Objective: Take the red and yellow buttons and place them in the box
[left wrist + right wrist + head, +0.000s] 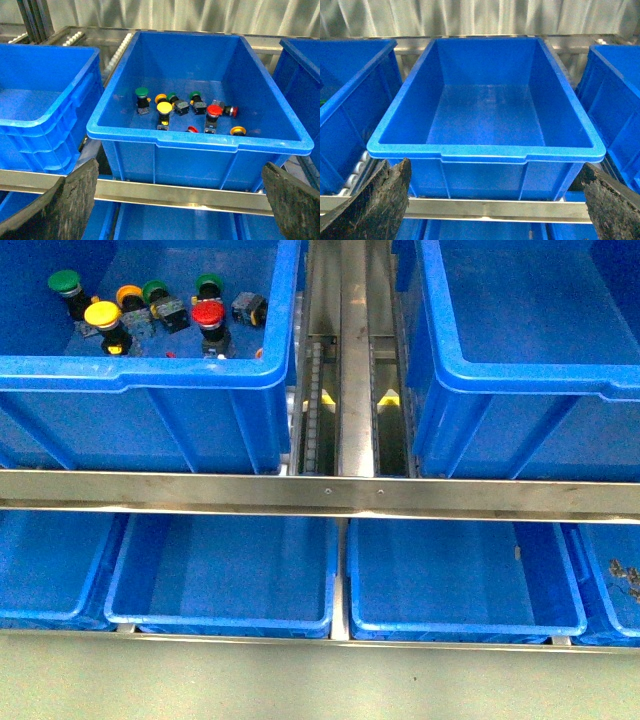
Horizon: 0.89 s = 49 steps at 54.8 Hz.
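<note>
On the wrist cams, left gripper (180, 167) is spread wide, dark fingers (70, 200) off at either lower corner, holding nothing. The right gripper (495, 167) is the same deal, splayed out and not gripping anything

Closest thing in the front view is a row of shallow blue trays (225, 620) on the lower shelf, then a steel rail (320, 492) running straight across above them. Behind the rail sit two deep blue bins with a metal track (355, 360) between them

The left bin (140, 375) has the switches on its floor: yellow button (102, 314) towards the front left, red button (208, 315) well off to its right, green-capped switches (65, 282) around and behind them, all sitting loose. A few more small red and yellow caps lie by the front wall, too small to make out. The box (520, 380) is the right one, bare blue floor showing on the right wrist cam
</note>
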Each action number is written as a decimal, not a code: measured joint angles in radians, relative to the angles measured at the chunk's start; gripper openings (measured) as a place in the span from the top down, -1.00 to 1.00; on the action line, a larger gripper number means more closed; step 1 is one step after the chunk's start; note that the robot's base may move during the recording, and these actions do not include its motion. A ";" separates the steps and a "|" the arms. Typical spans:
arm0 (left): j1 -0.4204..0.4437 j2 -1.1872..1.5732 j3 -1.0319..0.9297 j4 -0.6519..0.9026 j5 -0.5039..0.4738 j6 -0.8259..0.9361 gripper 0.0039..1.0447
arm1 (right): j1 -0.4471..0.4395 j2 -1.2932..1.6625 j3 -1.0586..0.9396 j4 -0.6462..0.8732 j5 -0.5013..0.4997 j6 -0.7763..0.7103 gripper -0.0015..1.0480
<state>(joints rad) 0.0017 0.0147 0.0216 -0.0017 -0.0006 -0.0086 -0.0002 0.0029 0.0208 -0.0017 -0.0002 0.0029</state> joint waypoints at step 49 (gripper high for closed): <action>-0.175 0.833 0.478 -0.017 -0.077 -0.165 -0.86 | 0.000 0.000 0.000 0.000 0.000 0.000 -0.88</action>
<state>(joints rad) -0.1730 0.8474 0.4999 -0.0185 -0.0772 -0.1738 -0.0002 0.0029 0.0208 -0.0017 0.0002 0.0029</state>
